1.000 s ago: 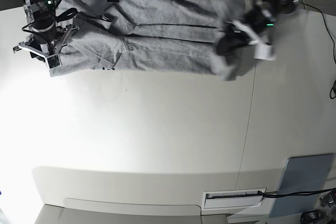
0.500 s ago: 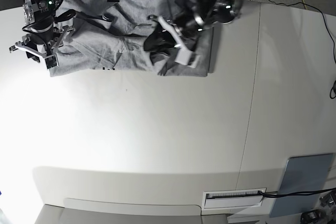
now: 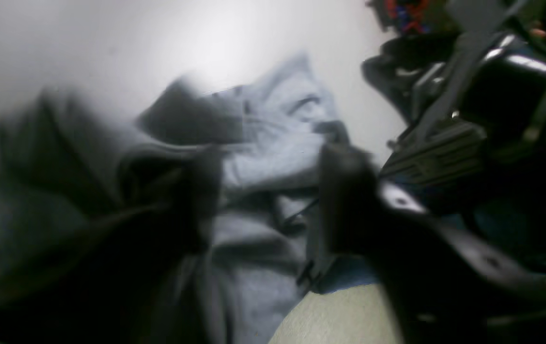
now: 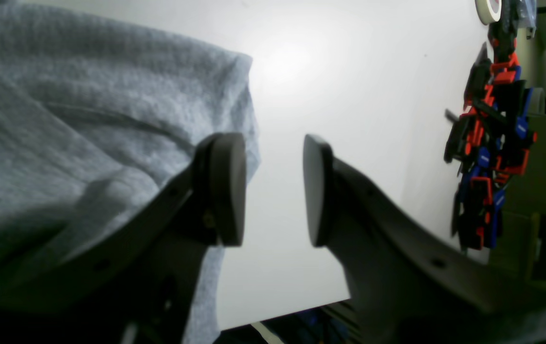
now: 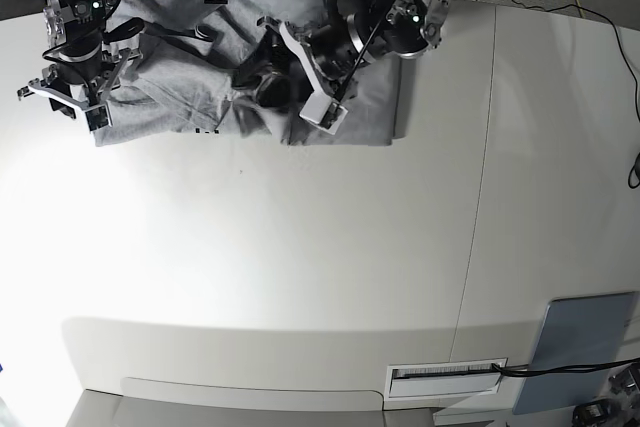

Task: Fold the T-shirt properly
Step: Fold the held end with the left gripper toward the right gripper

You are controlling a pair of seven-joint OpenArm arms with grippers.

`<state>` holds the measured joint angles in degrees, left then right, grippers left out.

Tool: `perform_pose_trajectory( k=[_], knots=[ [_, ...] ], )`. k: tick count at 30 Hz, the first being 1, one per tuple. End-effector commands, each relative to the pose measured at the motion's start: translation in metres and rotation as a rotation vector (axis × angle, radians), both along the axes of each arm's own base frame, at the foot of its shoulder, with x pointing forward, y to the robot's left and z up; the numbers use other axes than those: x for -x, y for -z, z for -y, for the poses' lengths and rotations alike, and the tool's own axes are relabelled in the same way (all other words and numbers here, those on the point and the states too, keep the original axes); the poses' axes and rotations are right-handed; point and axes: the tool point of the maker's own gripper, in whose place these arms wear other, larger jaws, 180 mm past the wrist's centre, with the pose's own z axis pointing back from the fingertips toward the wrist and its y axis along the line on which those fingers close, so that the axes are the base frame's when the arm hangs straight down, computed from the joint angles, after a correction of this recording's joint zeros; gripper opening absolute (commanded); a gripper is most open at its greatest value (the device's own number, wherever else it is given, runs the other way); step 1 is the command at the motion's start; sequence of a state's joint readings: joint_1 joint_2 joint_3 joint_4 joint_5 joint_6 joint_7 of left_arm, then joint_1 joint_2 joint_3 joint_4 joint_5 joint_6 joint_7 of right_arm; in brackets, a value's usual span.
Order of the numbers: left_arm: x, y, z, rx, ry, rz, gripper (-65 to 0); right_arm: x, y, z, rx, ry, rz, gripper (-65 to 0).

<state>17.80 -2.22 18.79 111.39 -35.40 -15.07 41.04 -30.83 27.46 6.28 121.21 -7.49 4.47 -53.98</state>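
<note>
Overhead, I see a white matte tabletop point(image 5: 300, 267). The heather-grey cotton T-shirt point(image 5: 370, 117) lies bunched along its far edge; black letter "H" legible. Left gripper point(image 5: 275, 82) over the shirt, too blurred to judge; right gripper point(image 4: 273, 188) parted, empty.

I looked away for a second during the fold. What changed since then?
The left gripper carried the T-shirt's end across toward the right gripper, doubling the shirt over, and its fingers now stand apart. The right gripper stayed put, open at the shirt's other end.
</note>
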Motion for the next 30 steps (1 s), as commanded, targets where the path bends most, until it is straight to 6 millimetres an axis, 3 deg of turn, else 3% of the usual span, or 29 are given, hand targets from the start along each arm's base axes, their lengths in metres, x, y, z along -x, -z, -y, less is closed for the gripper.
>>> perform_pose_trajectory(
  k=[1,5,8,15,19,23,27,30],
  knots=[
    [-0.004,-0.018,0.005,0.057,0.005,0.045,-27.4,-0.006,-0.012,0.003,0.025,-0.010,0.039,-44.4],
    [-0.006,-0.020,0.006,0.034,0.034,0.066,-27.4,-0.006,-0.012,0.003,0.025,-0.010,0.039,-44.4],
    [0.003,-0.013,0.006,-0.003,0.095,0.067,-27.5,-0.005,-0.012,0.003,0.026,-0.008,0.036,-44.4],
    [0.029,0.039,-0.024,-0.244,0.180,0.006,-32.0,-0.005,-0.012,0.004,0.026,-0.005,0.033,-44.4],
    [0.054,0.057,-0.035,-0.291,0.227,-0.041,-32.0,-0.005,-0.012,0.004,0.026,-0.006,0.034,-44.4],
    [0.066,0.074,-0.046,-0.381,0.231,-0.055,-32.0,-0.005,-0.012,0.004,0.026,-0.005,0.033,-44.4],
    [0.074,0.075,-0.041,-0.370,0.247,-0.068,-32.0,-0.005,-0.012,0.004,0.027,-0.005,0.033,-44.4],
    [0.087,0.068,-0.023,-0.337,0.318,-0.038,-32.0,-0.005,-0.011,0.004,0.027,-0.003,0.031,-44.4]
  ],
)
